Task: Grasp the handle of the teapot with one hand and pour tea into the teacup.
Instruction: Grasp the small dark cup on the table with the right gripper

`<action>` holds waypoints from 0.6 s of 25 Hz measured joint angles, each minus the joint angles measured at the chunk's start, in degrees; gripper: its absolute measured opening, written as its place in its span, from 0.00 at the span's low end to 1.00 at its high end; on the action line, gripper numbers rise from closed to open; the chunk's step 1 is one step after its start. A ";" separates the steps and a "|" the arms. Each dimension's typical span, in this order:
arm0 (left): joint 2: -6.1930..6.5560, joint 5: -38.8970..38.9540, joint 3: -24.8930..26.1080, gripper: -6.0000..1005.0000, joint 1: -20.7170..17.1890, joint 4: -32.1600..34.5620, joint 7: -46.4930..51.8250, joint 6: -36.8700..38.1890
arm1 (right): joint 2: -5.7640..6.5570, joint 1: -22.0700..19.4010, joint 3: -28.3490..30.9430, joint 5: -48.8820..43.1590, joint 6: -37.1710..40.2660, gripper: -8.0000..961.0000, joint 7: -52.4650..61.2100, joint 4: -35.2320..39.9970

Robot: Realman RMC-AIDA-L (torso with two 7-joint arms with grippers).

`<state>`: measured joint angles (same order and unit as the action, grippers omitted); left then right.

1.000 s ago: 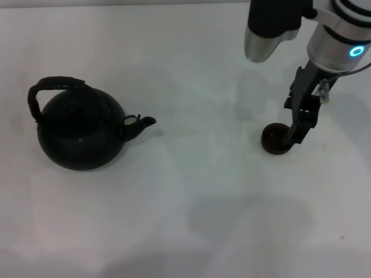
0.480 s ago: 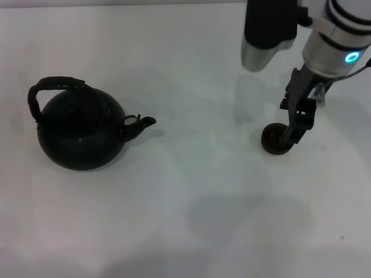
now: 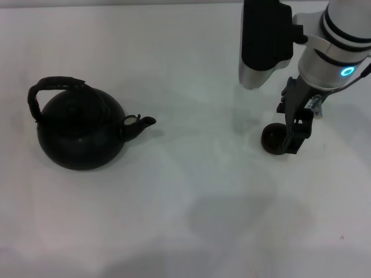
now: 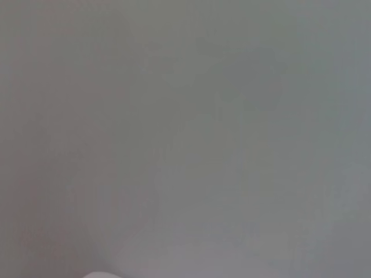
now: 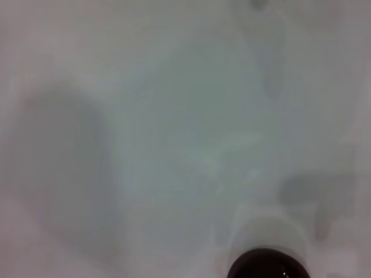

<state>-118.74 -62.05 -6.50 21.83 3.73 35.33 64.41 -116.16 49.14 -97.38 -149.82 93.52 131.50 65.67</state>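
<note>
One gripper, the right gripper point(image 3: 288, 139), is open at the teacup point(image 3: 273, 139) on the table point(image 3: 203, 202); teapot point(image 3: 81, 130) stands well apart.

Pale counter point(image 5: 174, 116) fills view; dark round teacup point(image 5: 268, 265) cut off at frame edge, faint shadows across surface.

No text, label, brand, number or sign can be read in any of the views. The only mark is a small glowing blue ring point(image 3: 348, 72) on the right arm's white wrist housing in the head view; it carries no letters or digits.
</note>
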 joint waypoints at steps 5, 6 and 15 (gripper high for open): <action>0.00 0.00 0.00 0.76 -0.03 -0.07 -0.10 0.00 | -0.03 -0.42 -0.91 -0.04 -1.71 0.91 -0.06 -0.07; 0.00 0.00 0.00 0.76 -0.03 -0.08 -0.10 0.00 | -0.03 -0.47 -1.25 -0.03 -1.92 0.90 -0.06 -0.20; 0.00 0.00 0.00 0.76 -0.03 -0.13 -0.07 -0.07 | -0.04 -1.30 -2.60 0.11 -3.13 0.90 -0.09 -0.85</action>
<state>-118.74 -62.05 -6.50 21.79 3.60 35.25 64.34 -116.20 47.84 -99.98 -149.71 90.39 131.41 64.83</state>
